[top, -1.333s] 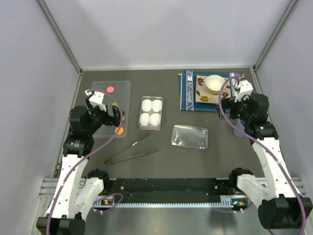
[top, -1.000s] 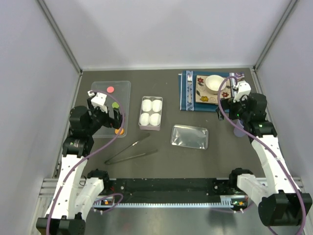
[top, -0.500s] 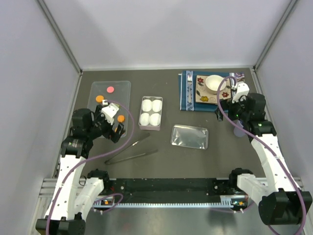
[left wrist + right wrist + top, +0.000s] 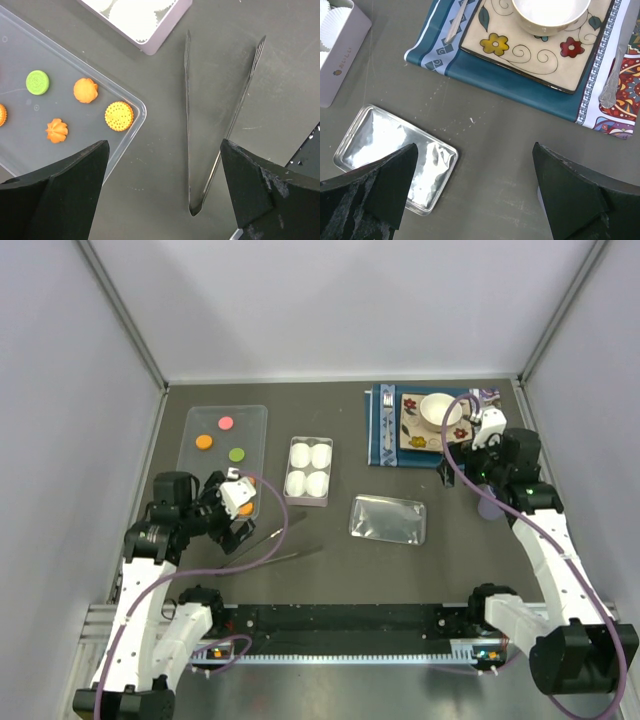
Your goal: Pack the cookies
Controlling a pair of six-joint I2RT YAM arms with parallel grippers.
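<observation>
As tongs [image 4: 188, 110] lie beneath, left end effector [image 4: 162, 175] gapes — empty.

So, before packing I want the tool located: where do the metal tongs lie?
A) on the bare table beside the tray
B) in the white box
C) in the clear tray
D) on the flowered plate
A: the tongs lie on the table, just outside the tray holding the cookies.

White arms, black joints, purple cables
</observation>
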